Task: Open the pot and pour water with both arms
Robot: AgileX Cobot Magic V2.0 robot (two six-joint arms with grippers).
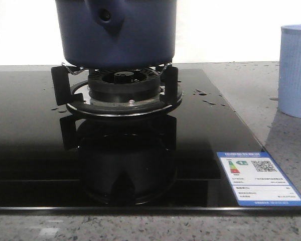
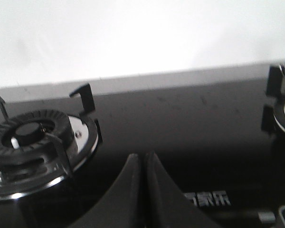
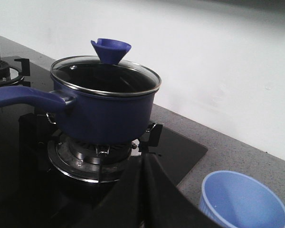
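While the pot (image 1: 115, 32) sits on the right burner (image 1: 123, 85) in the front view, the cup (image 1: 296, 70) stands far right. Left wrist view: the left gripper (image 2: 143, 164) is clenched, empty. Right wrist view: the right gripper (image 3: 143, 168) likewise, lid (image 3: 106, 75) still on; its knob (image 3: 111, 50) looks small, so a slip seems possible.

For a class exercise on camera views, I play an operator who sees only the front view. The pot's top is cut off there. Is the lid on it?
Observer: Yes. In the right wrist view a glass lid with a blue knob sits on the pot.
Operator: Does the pot have a handle?
Observer: Yes, a long blue handle.
Operator: Are the grippers open?
Observer: No. The left gripper and the right gripper are both shut and hold nothing.
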